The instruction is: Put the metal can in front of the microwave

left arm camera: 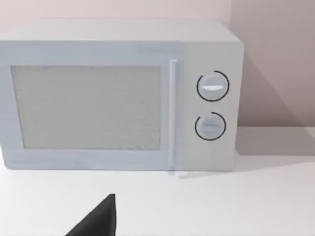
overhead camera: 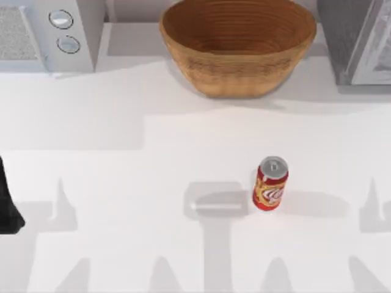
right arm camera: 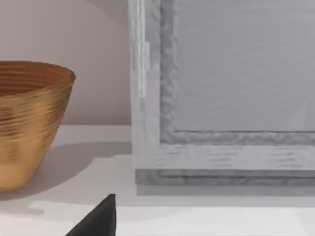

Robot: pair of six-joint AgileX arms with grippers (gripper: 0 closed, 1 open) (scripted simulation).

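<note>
- The metal can (overhead camera: pixel 270 184) stands upright on the white tabletop (overhead camera: pixel 122 171), right of centre and toward the near edge, with nothing gripping it; the pick-up is not yet begun.
- The left end effector (left arm camera: pixel 98 221) shows as a dark fingertip low in the left wrist view, and I cannot tell whether its fingers are spread or pressed together. A dark part of the left arm (overhead camera: pixel 7 204) sits at the far left edge of the top view, well apart from the can.
- The right end effector (right arm camera: pixel 98 221) shows likewise as one dark tip in the right wrist view, its state not readable. It faces a grey framed appliance (overhead camera: pixel 357 39) at the back right and the woven basket (overhead camera: pixel 238 46) beside it.
- The microwave (overhead camera: pixel 52 33) is at the back left, its two knobs and mesh door facing the near side, with bare tabletop in front of it.
- Judgement: the can lies nearer the right side, yet the goal is far left, so the left arm probably suits the whole carry.
- To grasp well, come in with the fingers wide, straddle the can around mid-height, and close squarely so it does not tip.
- Lift it off the tabletop, carry it left and back, keeping away from the basket.
- Set it down upright before the door, not touching it.
</note>
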